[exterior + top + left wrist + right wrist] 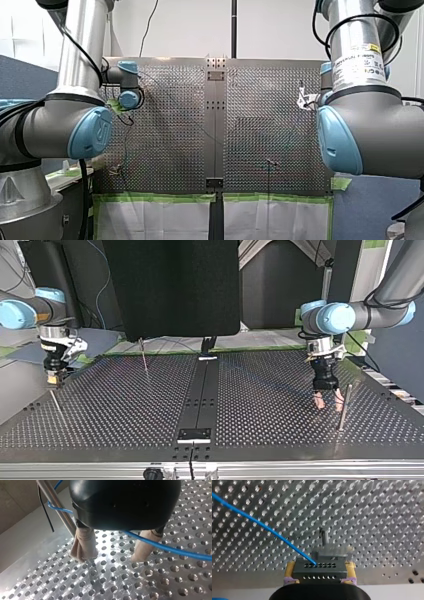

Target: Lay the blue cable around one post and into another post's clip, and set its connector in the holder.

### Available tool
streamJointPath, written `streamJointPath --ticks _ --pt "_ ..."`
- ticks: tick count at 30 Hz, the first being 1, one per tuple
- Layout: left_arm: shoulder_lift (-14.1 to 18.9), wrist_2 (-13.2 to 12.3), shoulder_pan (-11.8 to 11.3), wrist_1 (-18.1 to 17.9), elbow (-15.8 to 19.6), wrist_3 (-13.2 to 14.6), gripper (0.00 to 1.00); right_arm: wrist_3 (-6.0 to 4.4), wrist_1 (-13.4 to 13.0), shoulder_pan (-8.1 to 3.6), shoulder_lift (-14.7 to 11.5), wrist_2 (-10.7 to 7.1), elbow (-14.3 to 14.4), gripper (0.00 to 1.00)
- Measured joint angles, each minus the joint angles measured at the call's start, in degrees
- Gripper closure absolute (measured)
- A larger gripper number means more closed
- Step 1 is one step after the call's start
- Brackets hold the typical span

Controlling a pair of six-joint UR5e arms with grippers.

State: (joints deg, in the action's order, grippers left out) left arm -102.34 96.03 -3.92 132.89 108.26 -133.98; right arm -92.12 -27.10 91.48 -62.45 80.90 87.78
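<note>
The limp blue cable (pixel 262 527) is judged best held at its rigid connector (pixel 319 572), clamped in the right claw (pixel 320 566); the left claw (pixel 111 557) is spread apart.

In the top view one post (pixel 344 407) was set at lower right, beside my left gripper (pixel 327 402) — another post (pixel 144 357), upper left of centre.

My left arm (pixel 75 100) and right arm (pixel 370 120) are silver tubes with grey joints and light-blue caps. Black cables run along both. A white label (pixel 361 65) sits at 1 o'clock from the right cap. My left gripper (pixel 112 556) is black with beige fingers (pixel 83 542); my right gripper (pixel 320 566) has yellow pads (pixel 290 570).
</note>
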Motion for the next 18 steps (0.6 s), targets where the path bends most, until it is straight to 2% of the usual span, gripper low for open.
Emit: streamJointPath --ticks 3,9,13,18 --pt "0.0 0.0 0.1 0.0 0.0 0.0 0.0 -0.35 1.5 0.25 0.1 -0.53 -1.3 1.0" --pt "0.0 0.0 0.1 0.0 0.0 0.1 0.0 -1.51 4.4 0.39 0.0 -3.05 -2.7 1.0" --pt "0.0 0.0 0.1 0.0 0.0 0.2 0.0 -2.26 6.1 -0.12 0.1 -4.29 -2.8 1.0" --pt "0.0 0.1 0.1 0.0 0.0 0.2 0.0 -2.56 6.6 -0.91 0.0 -5.36 -2.8 1.0"
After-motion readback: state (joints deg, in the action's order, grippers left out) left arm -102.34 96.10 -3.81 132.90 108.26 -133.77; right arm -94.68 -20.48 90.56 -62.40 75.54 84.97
